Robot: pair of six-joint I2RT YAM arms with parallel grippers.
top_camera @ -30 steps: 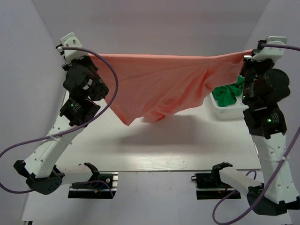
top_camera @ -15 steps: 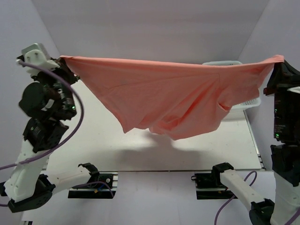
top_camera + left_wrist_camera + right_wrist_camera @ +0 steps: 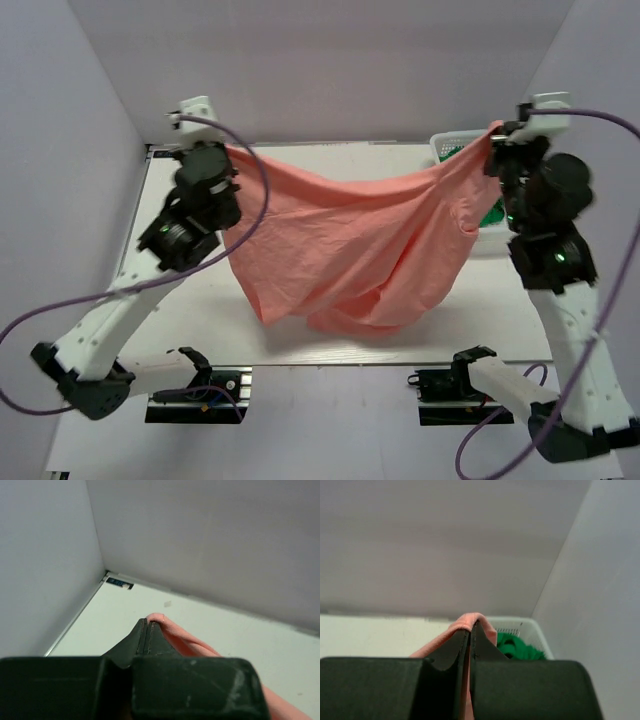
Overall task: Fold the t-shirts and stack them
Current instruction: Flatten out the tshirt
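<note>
Pink shirt (image 3: 350, 250) hangs spread btwn my two pincers, above the table (image 3: 470, 320), low edge sagging toward the front edge. Left pincer (image 3: 148, 626) & right pincer (image 3: 471, 625) each clamped on a top corner. Nothing folded yet; green shirt (image 3: 517, 649) (bunched) sits in the basket (image 3: 532, 625), back right corner.

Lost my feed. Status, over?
Left gripper shut on pink shirt. Right gripper likewise. Shirt slung between them, unfolded. Green garment in basket, far right.
</note>
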